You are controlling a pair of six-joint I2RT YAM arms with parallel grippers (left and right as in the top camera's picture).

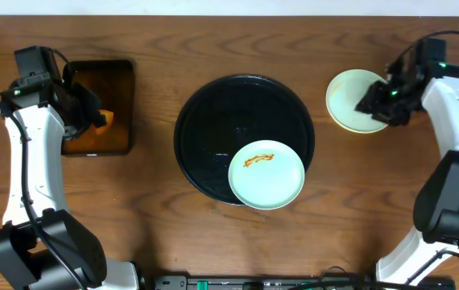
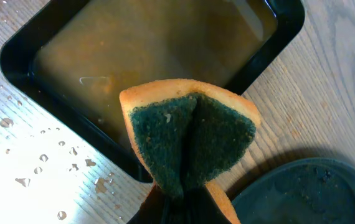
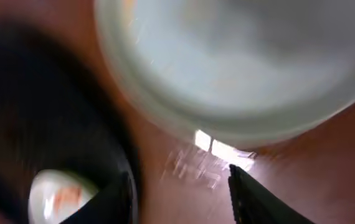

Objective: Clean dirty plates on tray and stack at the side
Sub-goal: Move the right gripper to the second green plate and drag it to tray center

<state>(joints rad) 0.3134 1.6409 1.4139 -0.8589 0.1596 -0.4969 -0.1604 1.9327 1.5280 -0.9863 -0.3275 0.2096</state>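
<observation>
The brown wooden table before me carried the round black tray, a rectangular tray with brown liquid, and a pale yellow plate.

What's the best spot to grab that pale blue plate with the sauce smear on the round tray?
Pinch the mint plate by its rim at the near-right edge, coming from the robot's right, outside the tray. It is shallow and lies flat, so only the rim gives a hold, and there it seems to jut past the tray's raised rim, likely leaving finger room below.
</observation>
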